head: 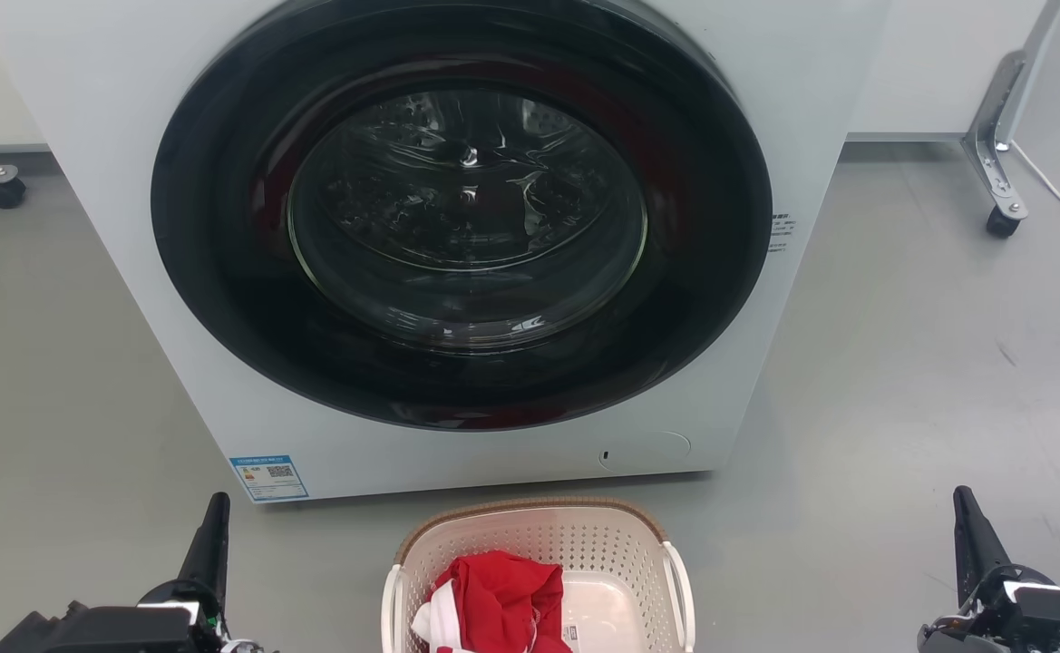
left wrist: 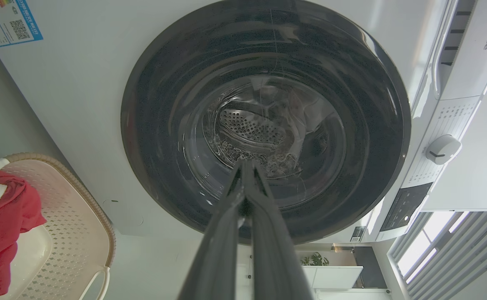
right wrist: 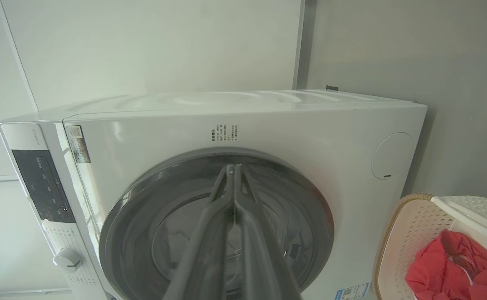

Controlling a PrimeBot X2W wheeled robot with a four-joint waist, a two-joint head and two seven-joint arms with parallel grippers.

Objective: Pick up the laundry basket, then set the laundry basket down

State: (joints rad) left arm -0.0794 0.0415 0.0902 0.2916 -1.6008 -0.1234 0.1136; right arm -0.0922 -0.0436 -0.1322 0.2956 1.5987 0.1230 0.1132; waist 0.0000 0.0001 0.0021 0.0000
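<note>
Two loop handles (head: 679, 589): best hold points; laundry basket (head: 530, 504) on floor (head: 901, 363) before washer (head: 811, 136), between grippers; stiff plastic, probably light. Both left gripper (head: 218, 508), right gripper (head: 965, 508): fingers (left wrist: 222, 241) pressed together, empty.

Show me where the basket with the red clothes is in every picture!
Head view: laundry basket at the bottom middle, on the floor below the washer door.
Left wrist view: laundry basket in the lower left corner, left of the washer door.
Right wrist view: laundry basket in the lower right corner, right of the washer door.
Shared landmark: the big round dark washer door, seen in all three views.
</note>
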